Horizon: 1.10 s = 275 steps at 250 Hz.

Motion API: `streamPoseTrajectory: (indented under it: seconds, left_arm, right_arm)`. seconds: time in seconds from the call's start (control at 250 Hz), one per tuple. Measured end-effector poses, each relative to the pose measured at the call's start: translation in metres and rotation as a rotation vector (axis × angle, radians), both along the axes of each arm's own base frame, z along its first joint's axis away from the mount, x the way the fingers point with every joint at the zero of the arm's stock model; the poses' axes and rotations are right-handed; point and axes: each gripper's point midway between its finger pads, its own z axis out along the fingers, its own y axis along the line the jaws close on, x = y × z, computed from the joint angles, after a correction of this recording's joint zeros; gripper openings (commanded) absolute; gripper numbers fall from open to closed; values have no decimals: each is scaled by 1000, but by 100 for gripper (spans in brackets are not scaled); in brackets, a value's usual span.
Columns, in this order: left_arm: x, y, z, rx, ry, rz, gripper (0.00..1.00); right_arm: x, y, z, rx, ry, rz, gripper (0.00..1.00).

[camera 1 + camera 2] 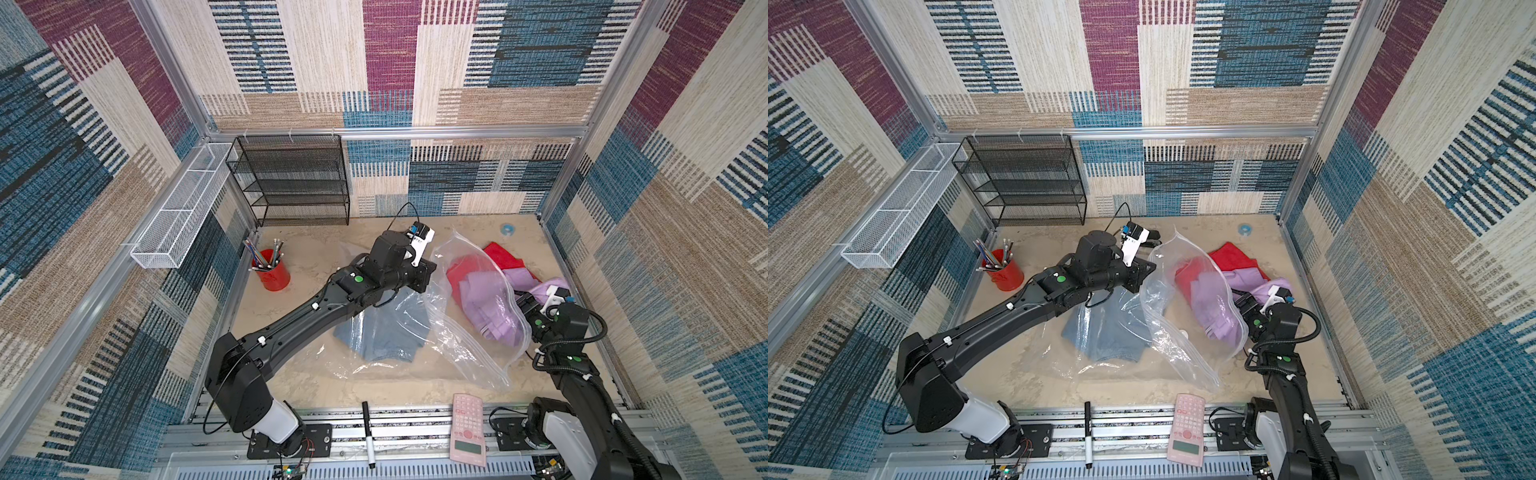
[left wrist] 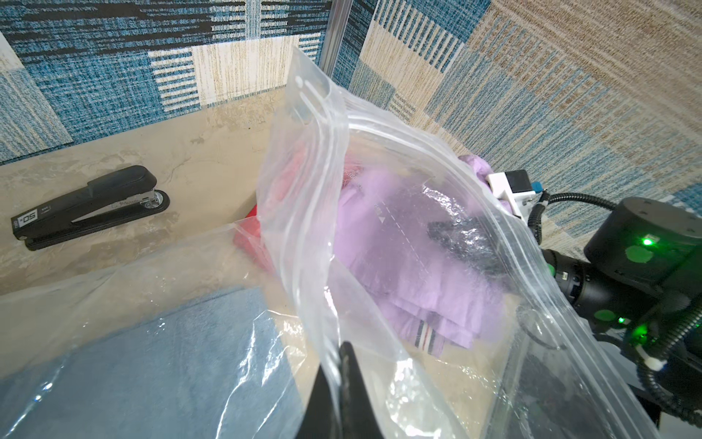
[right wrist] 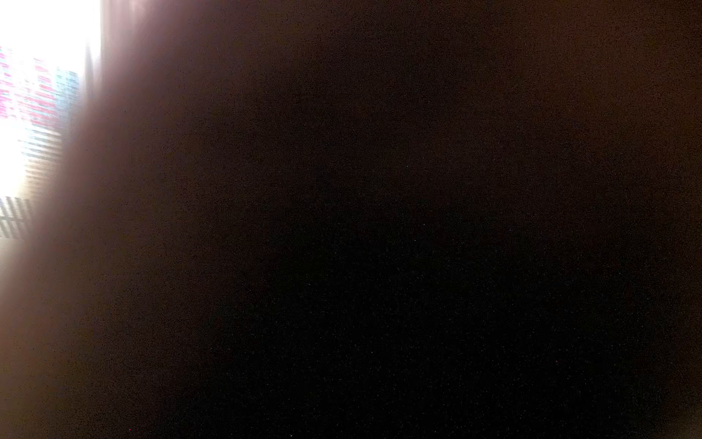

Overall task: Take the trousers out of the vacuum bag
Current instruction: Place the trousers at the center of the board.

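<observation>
Left wrist view shows the vacuum bag (image 2: pixel 300 213) rising as a clear, crinkled sheet through the middle of the frame. Its zip bands run from upper centre down to the lower right. The left hand (image 2: pixel 342 365), at the bottom edge, has its jaws pressed together on that plastic. I judge it is holding the mouth up so the cloth behind can be reached.

Through the lifted film the lilac trousers (image 2: pixel 399 258) show right of centre, their striped trim lowest, with the red trousers (image 2: pixel 254 235) just left of them. In both top views part of each lies bare past the bag's upper-right edge; whether they are wholly out I cannot tell. The denim trousers (image 2: pixel 171 361), lower left, lie flat under plastic, deeper in the bag.

The right hand (image 1: pixel 520 300) sits at the right of a top view, against the lilac cloth by the bag's rim. The plastic blurs it and the right wrist view is almost black, so I cannot tell whether its jaws are apart or together.

The tabletop (image 1: pixel 316 249) is bare toward upper centre. The pencil cup (image 1: pixel 272 270) and marker (image 1: pixel 368 432) stand well apart from the bag; the stapler and calculator lie close to it. The right wall (image 1: pixel 623 291) is near the red and lilac cloth, so room to pull that way looks tight.
</observation>
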Motion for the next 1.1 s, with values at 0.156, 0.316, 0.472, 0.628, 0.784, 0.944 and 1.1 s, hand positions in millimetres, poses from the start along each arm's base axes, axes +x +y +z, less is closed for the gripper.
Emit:
streamPoseTrajectory:
  seconds: [0.156, 0.316, 0.472, 0.628, 0.784, 0.944, 1.1]
  left_arm:
    - [0, 0, 2, -1, -3, -1, 0]
    - [1, -1, 3, 5, -13, -6, 0]
    - [3, -2, 2, 9, -16, -6, 0]
    - [4, -1, 1, 11, -18, -6, 0]
    - [6, 0, 2, 9, -20, -2, 0]
    - [7, 0, 1, 4, -19, -11, 0]
    - [13, 2, 0, 0, -21, 0, 0]
  right_arm:
    - [-22, -1, -31, 45, 138, -43, 99]
    - [-41, -6, -50, 77, 279, -114, 100]
    - [-54, -15, -55, 65, 412, -183, 99]
    - [-50, -27, -39, -20, 441, -207, 100]
    - [-49, -32, -40, -53, 475, -213, 99]
    - [-62, -31, -68, -41, 651, -207, 99]
    - [-76, -41, -51, -97, 708, -256, 100]
